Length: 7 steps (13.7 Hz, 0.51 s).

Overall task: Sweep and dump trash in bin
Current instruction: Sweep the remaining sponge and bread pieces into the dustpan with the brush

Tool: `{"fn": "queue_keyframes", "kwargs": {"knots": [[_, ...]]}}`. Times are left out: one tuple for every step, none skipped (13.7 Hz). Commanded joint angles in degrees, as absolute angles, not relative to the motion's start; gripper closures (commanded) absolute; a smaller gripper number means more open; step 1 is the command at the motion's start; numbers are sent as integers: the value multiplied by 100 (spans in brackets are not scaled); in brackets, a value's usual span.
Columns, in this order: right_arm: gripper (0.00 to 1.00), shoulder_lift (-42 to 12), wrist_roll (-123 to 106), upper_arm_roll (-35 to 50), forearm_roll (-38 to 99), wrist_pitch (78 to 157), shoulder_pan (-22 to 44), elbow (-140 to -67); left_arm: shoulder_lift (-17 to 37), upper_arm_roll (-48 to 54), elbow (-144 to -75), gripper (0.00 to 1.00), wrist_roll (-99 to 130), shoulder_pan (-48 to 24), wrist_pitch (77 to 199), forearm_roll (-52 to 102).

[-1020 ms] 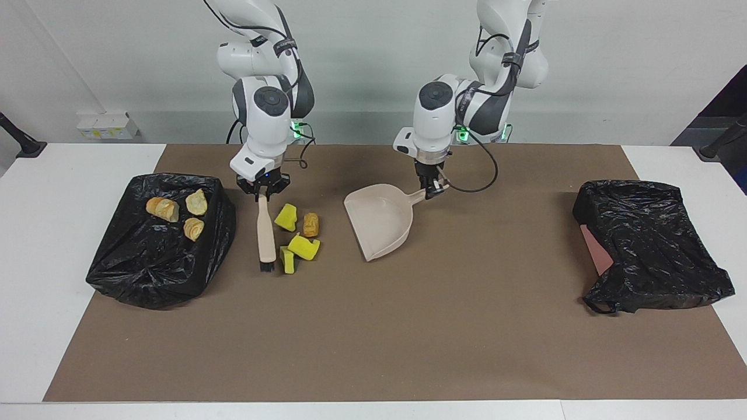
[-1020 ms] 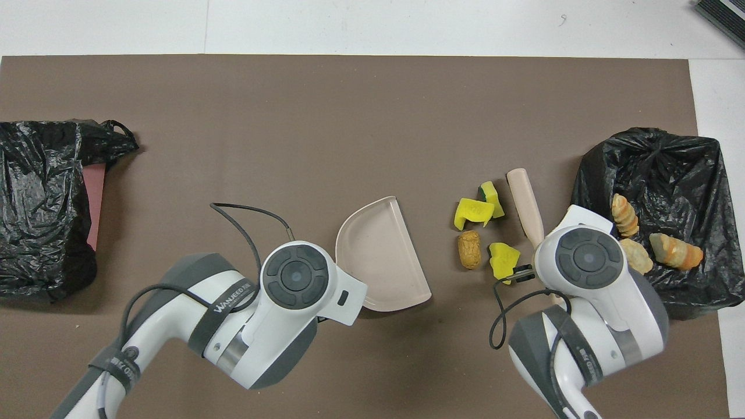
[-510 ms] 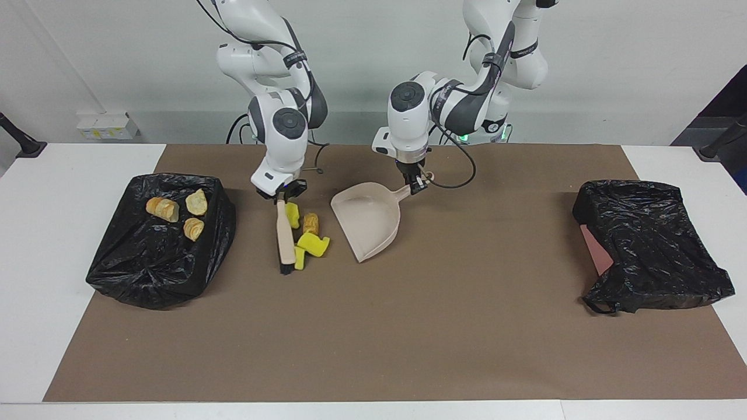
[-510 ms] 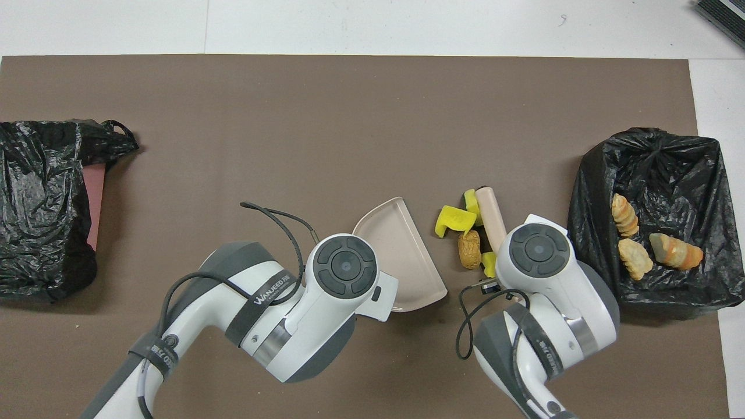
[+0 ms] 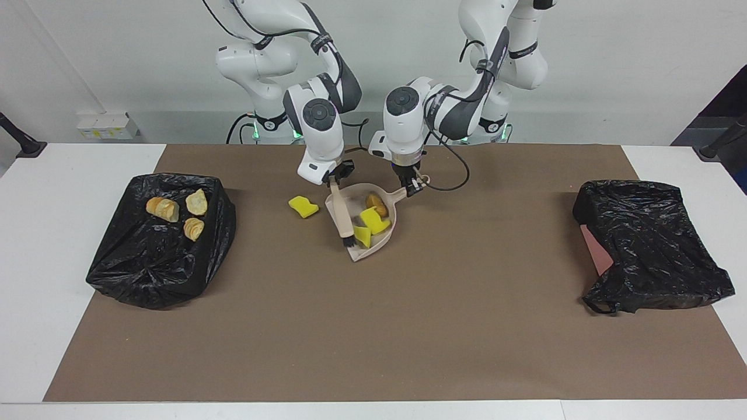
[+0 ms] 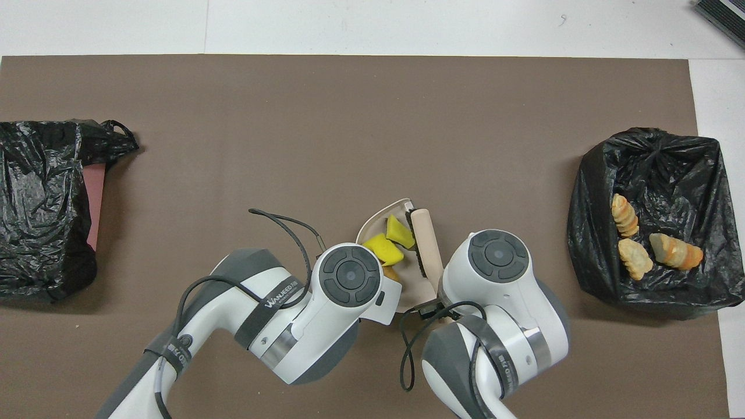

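Facing view, right tool [image 5: 334, 178] clamping brush [image 5: 342, 214] inside dustpan [image 5: 382, 240], left tool [image 5: 413, 185] gripping dustpan handle at two o'clock, one yellow wedge [image 5: 303, 206] at nine o'clock on tabletop [image 5: 373, 326].

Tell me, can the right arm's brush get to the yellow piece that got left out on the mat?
Probably yes. The yellow wedge lies bare on the mat beside the dustpan, toward the right arm's end, with nothing around it. The right gripper holds the brush, whose bristles are at the pan's mouth, so it would only have to swing back.

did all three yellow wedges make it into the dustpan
No, two yellow wedges lie in the dustpan, while a third yellow wedge sits on the mat beside it, toward the right arm's end.
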State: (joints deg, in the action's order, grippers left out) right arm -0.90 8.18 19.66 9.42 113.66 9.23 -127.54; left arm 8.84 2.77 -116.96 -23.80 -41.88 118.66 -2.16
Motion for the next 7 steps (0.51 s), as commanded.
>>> {"fn": "queue_keyframes", "kwargs": {"knots": [[100,25,360,1951,1406,10690,538,-12262,1002,193,-11734,100,-2425,-4307,12225,-202],[100,244,378,1916,1389,10383,388,-12191,1002,193,-11725,100,-2478,-4289,12208,-211],[100,429,465,1873,1328,10110,256,-12182,1002,193,-11716,100,-2531,-4272,12191,-211],[100,622,727,1863,1179,9916,107,-12216,976,185,-11698,100,-2653,-4254,12112,-211],[100,763,1078,1881,777,9818,-34,-12286,923,176,-11690,100,-2837,-4228,12033,-220],[100,878,1368,1872,539,9809,-61,-12479,888,150,-11602,100,-2935,-4210,11789,-246],[100,1088,1423,1872,406,9878,-105,-12820,888,141,-11393,100,-3144,-4210,11421,-324]]}}
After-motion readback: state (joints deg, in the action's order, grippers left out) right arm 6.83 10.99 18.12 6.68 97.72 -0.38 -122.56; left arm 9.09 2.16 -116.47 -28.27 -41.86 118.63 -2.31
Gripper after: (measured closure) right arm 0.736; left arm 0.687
